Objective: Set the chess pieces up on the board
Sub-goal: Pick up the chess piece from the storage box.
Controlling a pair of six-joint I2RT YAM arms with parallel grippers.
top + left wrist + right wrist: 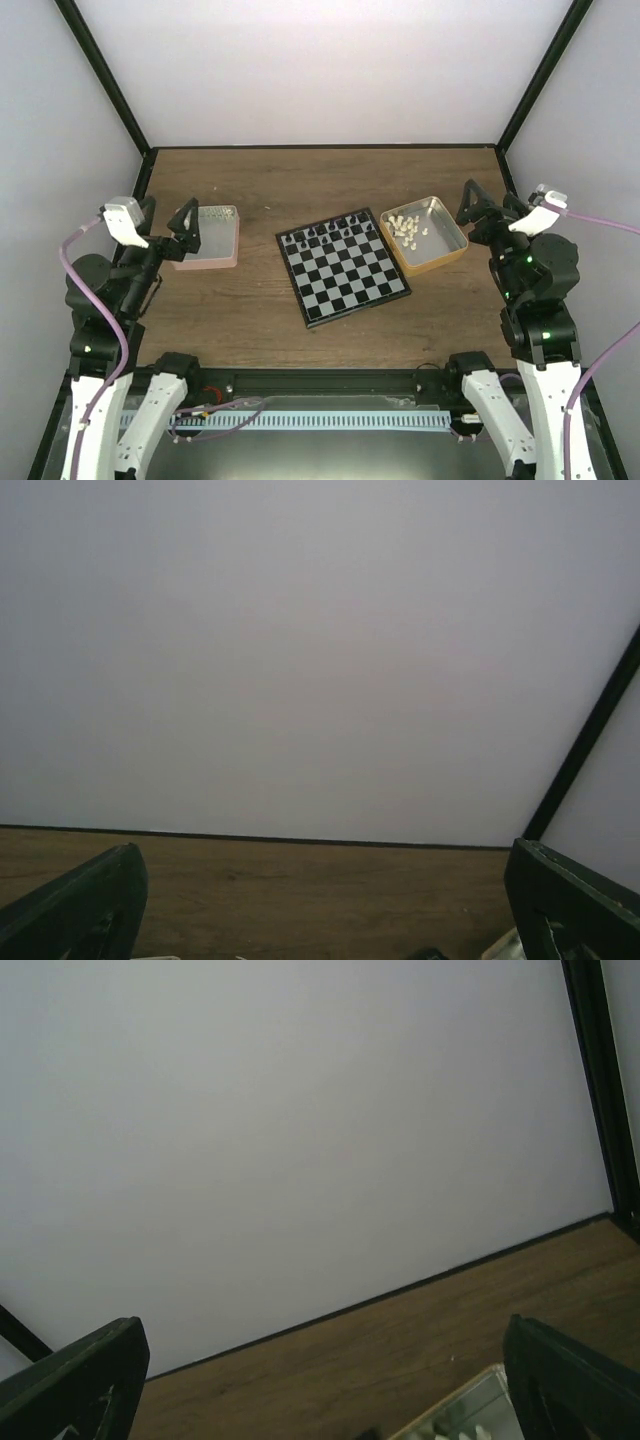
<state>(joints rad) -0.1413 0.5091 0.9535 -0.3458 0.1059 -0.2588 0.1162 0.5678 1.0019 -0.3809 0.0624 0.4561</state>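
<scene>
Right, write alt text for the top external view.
A chessboard sits centrally, black chessmen along its far edge. Cream chess pieces lie in an orange tray to its right; a pink tray lies left. The left arm and right arm flank them.

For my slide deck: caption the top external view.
Left claw and right claw open beside the board; cream chess pieces lie in the orange tray.

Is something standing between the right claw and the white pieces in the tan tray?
Nothing visible does. The right claw is open beside the tan tray, and the white pieces lie uncovered inside it. Only the low tray wall is between them.
</scene>
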